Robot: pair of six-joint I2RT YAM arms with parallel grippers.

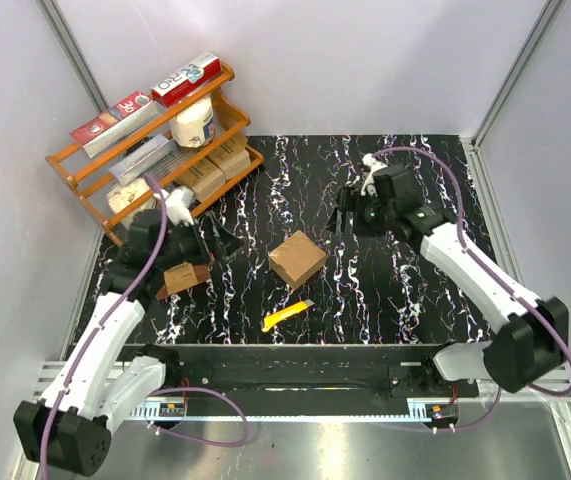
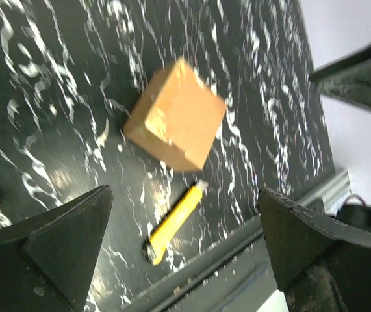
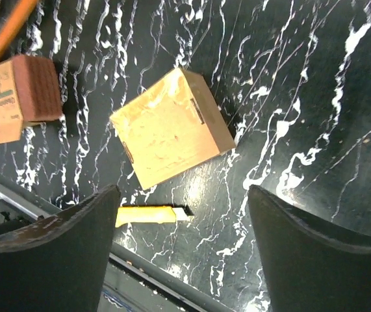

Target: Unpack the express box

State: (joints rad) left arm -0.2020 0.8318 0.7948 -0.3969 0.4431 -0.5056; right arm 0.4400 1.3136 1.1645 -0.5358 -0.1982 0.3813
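Observation:
The express box (image 1: 297, 260) is a small light-brown cardboard cube resting on the black marbled table (image 1: 405, 300), near its middle. It also shows in the left wrist view as the express box (image 2: 175, 117) and in the right wrist view as the express box (image 3: 172, 127), flaps closed. A yellow utility knife (image 1: 288, 316) lies just in front of it. My left gripper (image 1: 217, 240) hovers to the box's left, open and empty (image 2: 184, 193). My right gripper (image 1: 348, 215) hangs behind and right of the box, open and empty (image 3: 184, 192).
A darker reddish-brown box with a label (image 1: 183, 277) sits under the left arm, also seen as that box (image 3: 19, 91). An orange wooden rack (image 1: 155, 140) holding cartons and packages stands at the back left. A metal rail (image 1: 285, 355) runs along the near edge.

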